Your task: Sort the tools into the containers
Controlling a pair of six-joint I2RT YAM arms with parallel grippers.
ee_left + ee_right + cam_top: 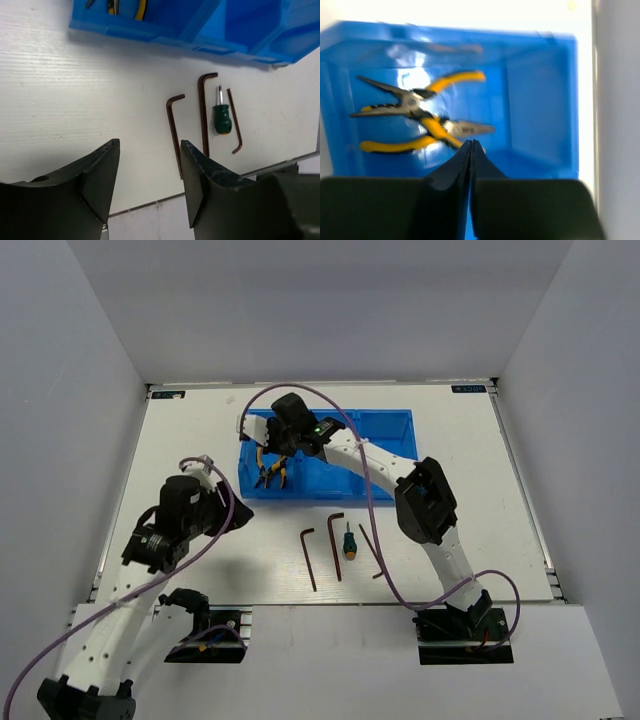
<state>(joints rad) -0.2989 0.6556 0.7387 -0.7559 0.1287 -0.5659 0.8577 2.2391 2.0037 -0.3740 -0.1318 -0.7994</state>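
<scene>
Two pairs of yellow-handled pliers (420,115) lie crossed in the left-hand compartment of the blue bin (385,440). The right gripper (471,145) hangs above them, its fingers pressed together on nothing. The left gripper (150,145) hovers spread wide over the bare table, near the leftmost hex key (174,130).

That key, two more hex keys (204,110) (235,122) and the stubby screwdriver (222,115) between them are not yet sorted. The next pick looks to be the left arm's. It would do best to straddle the thin shaft crosswise and drop until its fingertips meet the table. It should pinch mid-length without nudging the neighbouring key. The right arm should likely clear the bin first, to keep the arms from crossing.
</scene>
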